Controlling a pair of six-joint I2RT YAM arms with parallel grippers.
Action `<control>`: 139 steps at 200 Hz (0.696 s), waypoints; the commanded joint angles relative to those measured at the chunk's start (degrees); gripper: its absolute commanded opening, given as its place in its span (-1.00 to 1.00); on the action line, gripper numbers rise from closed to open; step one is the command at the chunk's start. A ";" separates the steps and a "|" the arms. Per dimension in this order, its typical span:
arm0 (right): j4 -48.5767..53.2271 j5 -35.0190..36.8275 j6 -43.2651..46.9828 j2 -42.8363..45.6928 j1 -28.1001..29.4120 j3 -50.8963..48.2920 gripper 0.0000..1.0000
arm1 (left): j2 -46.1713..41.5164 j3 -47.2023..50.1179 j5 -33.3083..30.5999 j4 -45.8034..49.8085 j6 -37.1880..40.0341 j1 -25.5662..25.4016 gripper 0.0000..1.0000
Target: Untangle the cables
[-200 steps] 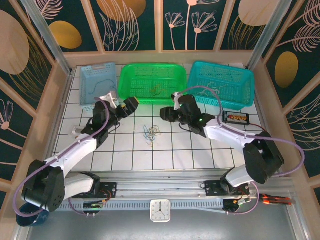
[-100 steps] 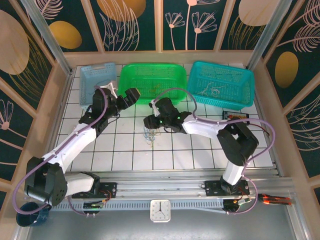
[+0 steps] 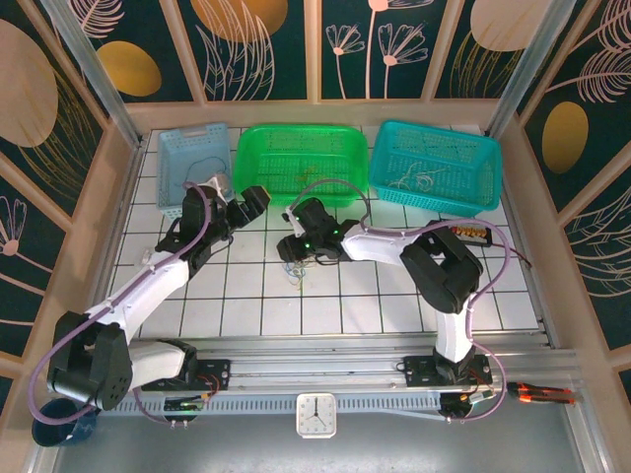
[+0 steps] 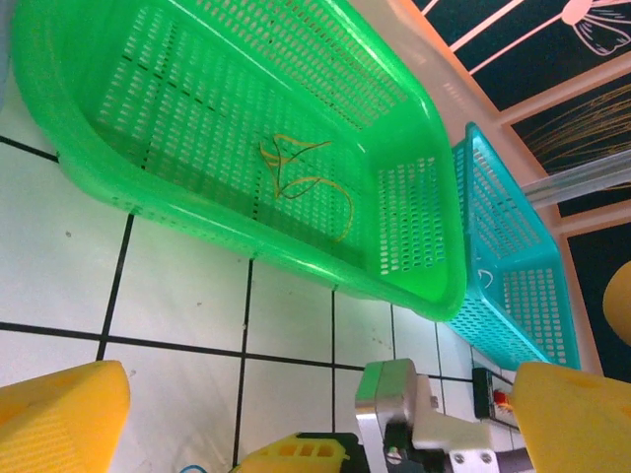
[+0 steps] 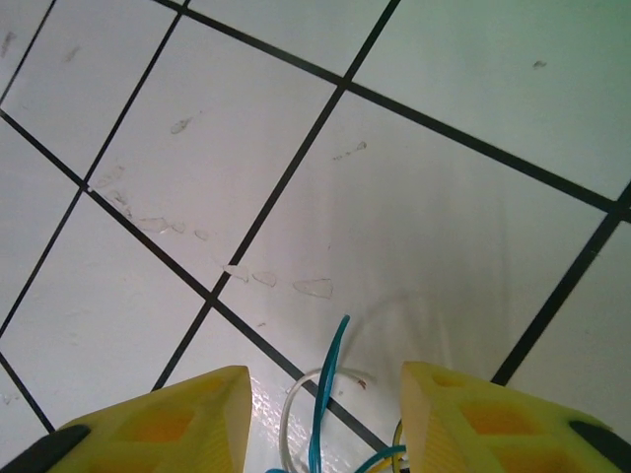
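Close in on the right hand [image 5: 325, 409], the cables [image 5: 328, 379] loop between its fingers [image 5: 158, 419] and run off the bottom edge, where the fingers are cropped too. From overhead that hand covers most of them. The strands peeking out beneath it are fine, but some still show blue.

Cables [image 3: 297, 277] on table [image 3: 246, 301], right jaws just beside

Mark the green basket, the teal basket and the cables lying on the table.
green basket [image 3: 301, 129], top view, far rim.
teal basket [image 3: 444, 203], top view, near wall.
cables [image 5: 328, 379], right wrist view, middle of the blue wire.
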State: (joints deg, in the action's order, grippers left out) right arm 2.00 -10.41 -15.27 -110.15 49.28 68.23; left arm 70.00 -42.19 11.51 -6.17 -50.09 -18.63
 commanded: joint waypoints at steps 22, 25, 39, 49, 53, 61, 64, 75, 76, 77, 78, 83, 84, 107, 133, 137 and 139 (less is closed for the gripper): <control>-0.55 -2.70 -0.39 -2.08 -0.64 1.96 -0.55 | -1.18 2.59 0.62 -2.35 -1.77 0.53 0.98; -0.65 -2.95 -0.62 -1.93 -0.79 1.85 -0.61 | -1.13 2.71 0.66 -2.42 -1.69 0.52 0.98; -1.83 -4.53 -1.95 -0.22 -2.00 0.55 -0.84 | -1.02 3.22 0.74 -2.44 -1.46 0.53 0.98; -3.25 -6.21 -3.38 1.77 -3.20 -0.98 -0.96 | -0.92 3.63 0.78 -2.44 -1.25 0.53 0.98; -3.91 -6.75 -3.90 2.67 -3.76 -1.77 -1.00 | -0.84 3.82 0.82 -2.52 -1.04 0.54 0.98; -5.32 -7.68 -5.15 4.68 -4.86 -3.40 -1.00 | -0.74 4.17 1.01 -2.82 -0.76 0.58 0.98; -5.79 -8.01 -5.50 5.34 -5.18 -4.04 -1.00 | -0.62 4.29 1.24 -2.94 -0.62 0.53 0.98; -7.62 -9.32 -7.08 8.09 -6.95 -6.47 -1.00 | -0.44 4.86 2.16 -4.01 -0.07 0.60 0.98; -7.80 -9.47 -7.25 8.41 -7.11 -6.67 -1.00 | -0.46 4.98 2.23 -4.10 0.00 0.61 0.98; -8.02 -9.64 -7.41 8.57 -7.27 -6.91 -1.00 | -0.38 5.09 2.30 -4.24 0.04 0.61 0.98; -8.31 -9.76 -7.54 8.95 -7.44 -7.16 -1.00 | -0.38 5.14 2.38 -4.35 0.10 0.57 0.97; -9.25 -10.38 -8.13 10.36 -8.06 -8.44 -1.00 | -0.28 5.65 3.04 -5.18 0.33 0.55 0.98; -9.49 -10.53 -8.25 10.59 -8.15 -8.67 -1.00 | -0.25 5.73 3.19 -5.26 0.38 0.54 0.98; -13.71 -12.96 -10.17 15.95 -11.02 -13.40 -1.00 | 1.33 7.44 7.88 -9.80 1.28 0.58 0.98; -16.12 -14.23 -10.37 19.69 -12.54 -16.42 -1.00 | 4.66 7.83 13.65 -13.48 2.00 0.53 0.98; -16.27 -14.28 -10.32 20.09 -12.67 -16.70 -1.00 | 5.07 7.85 14.26 -13.88 2.07 0.53 0.97; -16.36 -14.35 -10.25 20.24 -12.70 -16.81 -1.00 | 5.44 7.83 14.60 -14.01 2.03 0.57 0.97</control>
State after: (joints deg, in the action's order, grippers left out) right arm -9.50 -21.61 -24.21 -92.84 37.01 53.63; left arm 72.86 -35.16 19.18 -14.20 -49.60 -18.63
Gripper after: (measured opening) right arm 0.048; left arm 0.988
